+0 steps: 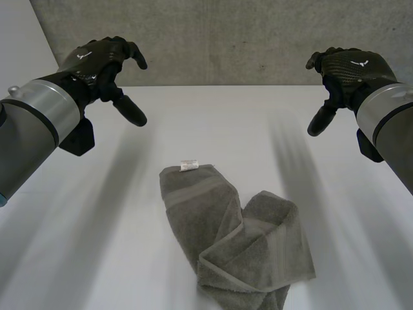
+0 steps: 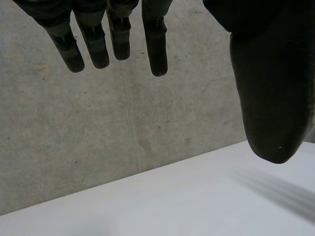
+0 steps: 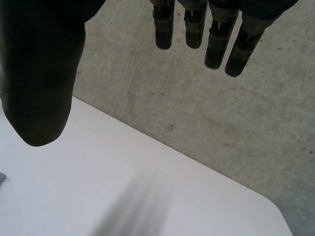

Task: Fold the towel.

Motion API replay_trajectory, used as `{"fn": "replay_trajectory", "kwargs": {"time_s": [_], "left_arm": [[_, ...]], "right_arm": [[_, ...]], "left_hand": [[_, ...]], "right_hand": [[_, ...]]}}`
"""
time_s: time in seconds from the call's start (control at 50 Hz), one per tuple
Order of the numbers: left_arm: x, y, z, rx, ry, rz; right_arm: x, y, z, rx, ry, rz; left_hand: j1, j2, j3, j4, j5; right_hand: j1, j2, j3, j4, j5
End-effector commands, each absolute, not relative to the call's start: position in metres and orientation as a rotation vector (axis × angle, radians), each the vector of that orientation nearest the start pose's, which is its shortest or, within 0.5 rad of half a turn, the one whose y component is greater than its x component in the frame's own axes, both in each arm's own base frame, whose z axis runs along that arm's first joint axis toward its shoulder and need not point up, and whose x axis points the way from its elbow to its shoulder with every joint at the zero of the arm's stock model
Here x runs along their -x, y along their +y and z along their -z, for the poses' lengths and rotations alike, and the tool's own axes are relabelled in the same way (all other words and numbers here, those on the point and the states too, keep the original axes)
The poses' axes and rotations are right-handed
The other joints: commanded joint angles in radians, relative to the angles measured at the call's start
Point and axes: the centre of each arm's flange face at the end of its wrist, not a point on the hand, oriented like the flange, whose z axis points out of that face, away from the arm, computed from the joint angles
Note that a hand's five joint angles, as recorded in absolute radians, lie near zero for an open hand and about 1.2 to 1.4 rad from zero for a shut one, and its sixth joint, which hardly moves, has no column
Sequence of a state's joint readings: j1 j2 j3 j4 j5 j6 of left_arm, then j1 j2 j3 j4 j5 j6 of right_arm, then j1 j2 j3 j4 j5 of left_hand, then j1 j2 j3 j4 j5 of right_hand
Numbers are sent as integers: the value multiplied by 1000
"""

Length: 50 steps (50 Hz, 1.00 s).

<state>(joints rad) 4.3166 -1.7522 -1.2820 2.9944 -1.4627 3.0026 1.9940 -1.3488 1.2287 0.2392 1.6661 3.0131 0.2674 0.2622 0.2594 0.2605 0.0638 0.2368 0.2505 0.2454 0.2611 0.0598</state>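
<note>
The grey towel lies on the white table, in the near middle and a little to the right. It is loose and rumpled rather than spread flat. One band of it runs from a far corner, where a small white label sits on the hem, down toward the near right. A second, rounder part lies doubled just beside that band on the right. The two overlap at the near end, where a thick fold crosses them (the nearest bit of cloth runs off the head view's edge).

The left hand hangs in the air over the far left of the table, well apart from the towel. Its left arm comes in from the near left. The hand is released and grasps nothing. In the left wrist view its fingers reach out almost straight, set apart from the thumb. Past them stand the grey concrete wall and the table's far edge.

The right hand hangs over the far right of the table, likewise well clear of the towel, at the end of the right arm. It too is relaxed and holds nothing. In the right wrist view its fingers point out nearly straight and its thumb stands off to one side of them. The same wall and a corner of the table lie beyond.

Neither hand touches the cloth or the tabletop.
</note>
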Motion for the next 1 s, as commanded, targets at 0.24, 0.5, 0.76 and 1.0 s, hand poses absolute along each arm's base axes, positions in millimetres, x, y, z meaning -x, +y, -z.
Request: {"fn": "replay_trajectory", "kwargs": {"time_s": [0.24,0.5,0.76,1.0], "left_arm": [[290,-277,-271,-719,2767,2310],[346,-288,-186,-1216,2763,2192],[378,-269,-127,-1621,2775,1987],[385,-252,-116,-1685,2852,1849]], "right_arm": [[-262,-240,-306,1236,2230,1948],[-246,-172,-231,1476,2302,1453],[-236,-143,-175,1404,2285,1422],[-236,-157,-183,1378,2273,1490]], "left_hand": [[-72,-66,-64,-65,-42],[-48,-43,-40,-41,-19],[16,22,24,23,45],[234,239,242,241,263]], "right_hand": [[-62,-76,-71,-87,-60],[42,28,33,18,44],[283,269,274,258,285],[849,836,841,825,852]]}}
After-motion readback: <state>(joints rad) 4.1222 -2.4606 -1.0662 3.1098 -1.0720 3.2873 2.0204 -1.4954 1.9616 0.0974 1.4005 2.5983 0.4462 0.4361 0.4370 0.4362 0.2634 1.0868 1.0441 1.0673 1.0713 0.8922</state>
